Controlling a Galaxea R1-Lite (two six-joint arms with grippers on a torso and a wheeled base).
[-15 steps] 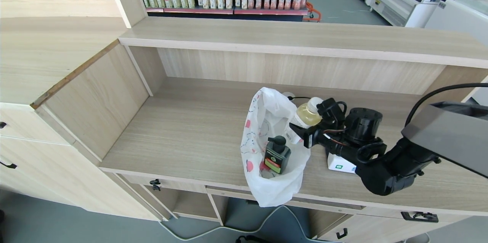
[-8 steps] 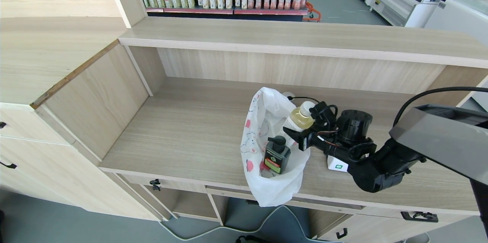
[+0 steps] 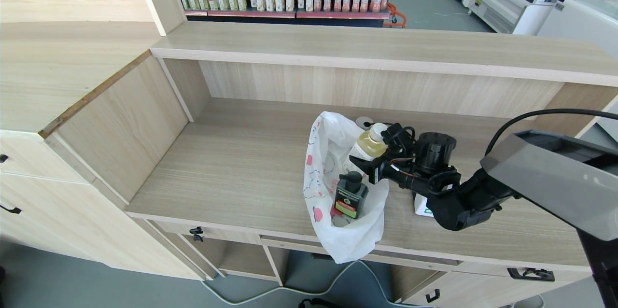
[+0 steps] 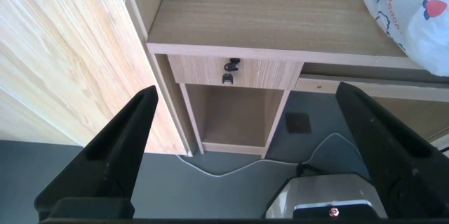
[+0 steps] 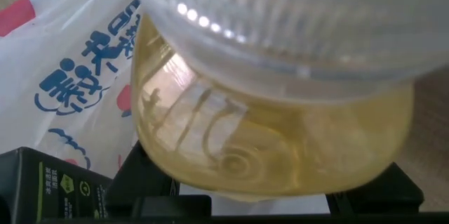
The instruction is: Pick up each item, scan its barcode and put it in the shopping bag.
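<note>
A bottle of pale yellow drink with a white cap [image 3: 369,144] is held tilted over the far right rim of the white printed shopping bag [image 3: 321,173], with my right gripper [image 3: 374,165] shut on its body. The same bottle [image 5: 273,133] is very close in the right wrist view, above the bag [image 5: 77,69]. Inside the bag stands a dark green pump bottle [image 3: 351,196] with a red and green label. My left gripper [image 4: 259,154] hangs open in front of the counter's front edge, its two dark fingers [image 4: 112,154] wide apart with nothing between them.
A white box [image 3: 421,206] lies on the counter [image 3: 231,163] behind my right arm. A small round disc [image 3: 364,122] with a cable sits behind the bag. A raised back ledge [image 3: 376,52] and a side wall [image 3: 120,119] bound the counter. Drawers [image 4: 235,69] are underneath.
My right gripper has carried the drink bottle leftward and away from me, further in over the bag's rim. The bag and the pump bottle have stayed put.
</note>
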